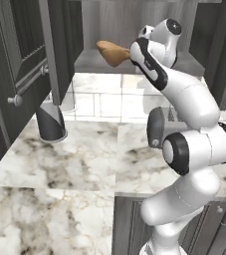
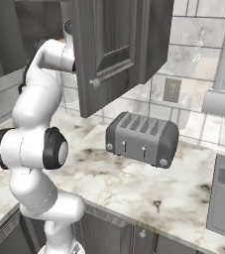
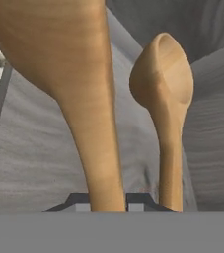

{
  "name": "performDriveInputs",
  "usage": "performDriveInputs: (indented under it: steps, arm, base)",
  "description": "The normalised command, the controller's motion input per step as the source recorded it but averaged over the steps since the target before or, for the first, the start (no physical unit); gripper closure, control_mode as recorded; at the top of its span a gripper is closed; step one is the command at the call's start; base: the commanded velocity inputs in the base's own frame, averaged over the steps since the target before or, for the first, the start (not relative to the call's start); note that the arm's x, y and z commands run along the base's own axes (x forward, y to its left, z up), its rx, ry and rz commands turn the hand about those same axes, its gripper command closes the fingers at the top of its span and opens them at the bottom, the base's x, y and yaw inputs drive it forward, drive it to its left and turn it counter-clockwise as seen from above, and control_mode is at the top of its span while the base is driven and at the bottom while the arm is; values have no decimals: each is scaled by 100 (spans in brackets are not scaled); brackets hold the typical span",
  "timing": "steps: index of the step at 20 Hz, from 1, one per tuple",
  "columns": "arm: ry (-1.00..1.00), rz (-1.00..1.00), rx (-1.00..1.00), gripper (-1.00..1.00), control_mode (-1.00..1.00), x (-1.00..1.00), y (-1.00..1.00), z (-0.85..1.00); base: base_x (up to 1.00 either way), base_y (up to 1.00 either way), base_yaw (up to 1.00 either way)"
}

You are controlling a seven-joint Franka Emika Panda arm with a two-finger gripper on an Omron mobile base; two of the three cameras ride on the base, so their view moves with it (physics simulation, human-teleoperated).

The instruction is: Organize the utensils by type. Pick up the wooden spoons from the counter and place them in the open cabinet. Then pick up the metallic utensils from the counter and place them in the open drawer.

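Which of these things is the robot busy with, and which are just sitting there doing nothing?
Part of the job:
- wooden spoon in the gripper, its bowl poking out at the cabinet shelf
- second wooden spoon, already lying on the shelf
- open cabinet
- gripper, closed on the spoon's handle
- counter

Just sitting there:
- toaster
- dark cup

Showing tan spoons (image 3: 91, 123), dark grey cabinet (image 2: 116, 49), white counter (image 1: 59, 164) veining grey-brown, grey toaster (image 2: 142, 138).
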Motion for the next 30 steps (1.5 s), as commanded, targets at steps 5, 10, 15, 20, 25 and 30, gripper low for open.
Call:
performDriveInputs:
  steps: [5, 10, 15, 20, 25, 30]
  arm:
    - [0, 8, -2, 100, -100, 25, -19, -4]
    - [0, 7, -2, 100, -100, 43, -17, 1]
    - [1, 8, -4, 100, -100, 31, -19, -1]
    - [0, 6, -6, 100, -100, 28, -28, -9]
    - [0, 0, -11, 100, -100, 14, -23, -20]
    - [-5, -1, -10, 100, -100, 13, -17, -25]
  base:
    - [0, 0, 0]
    - [0, 0, 0]
    - [0, 0, 0]
    - [0, 0, 0]
    - [0, 0, 0]
    - [0, 0, 0]
